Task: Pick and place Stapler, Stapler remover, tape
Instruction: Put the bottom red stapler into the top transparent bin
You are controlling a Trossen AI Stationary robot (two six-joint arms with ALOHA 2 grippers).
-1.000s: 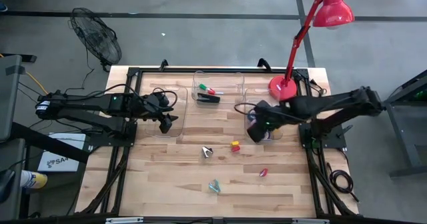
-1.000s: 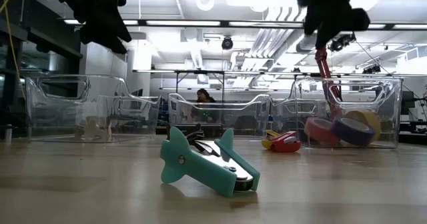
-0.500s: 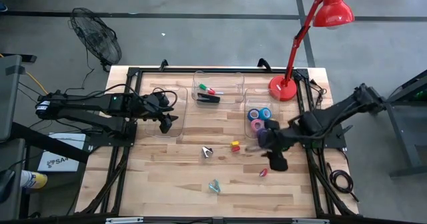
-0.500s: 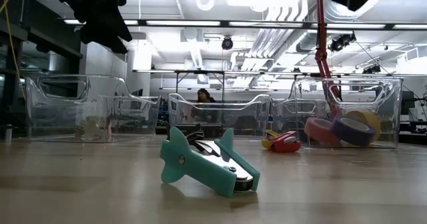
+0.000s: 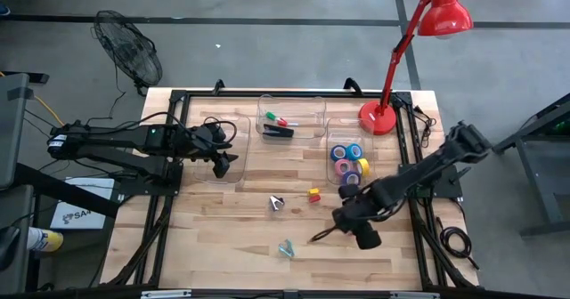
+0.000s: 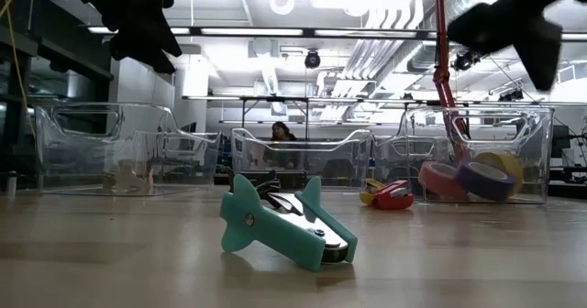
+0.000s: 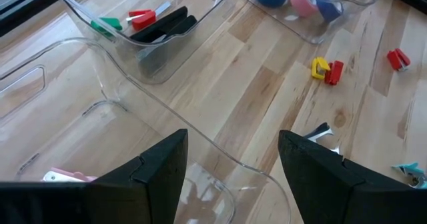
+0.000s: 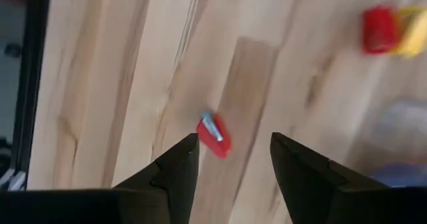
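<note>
My right gripper (image 8: 233,144) is open and hangs over a small red staple remover (image 8: 213,136) that lies flat on the wood. In the high view the right gripper (image 5: 350,226) hides that remover. The black stapler (image 5: 278,132) lies in the middle clear bin. The tape rolls (image 5: 347,161) sit in the right clear bin. A teal staple remover (image 6: 284,221) lies near the near edge, a black-and-white one (image 5: 276,202) and a red-and-yellow one (image 5: 313,194) lie mid-table. My left gripper (image 7: 233,137) is open and waits above the left clear bin (image 5: 218,157).
A red desk lamp's base (image 5: 378,117) stands at the far right corner, just beyond the tape bin. The three clear bins line the far half of the table. Bare wood (image 5: 223,237) stretches along the near edge, left of the teal remover.
My right gripper has swung from above the right tape bin toward the table's near edge, and now hangs over the red staple remover. No thing on the table has moved.
</note>
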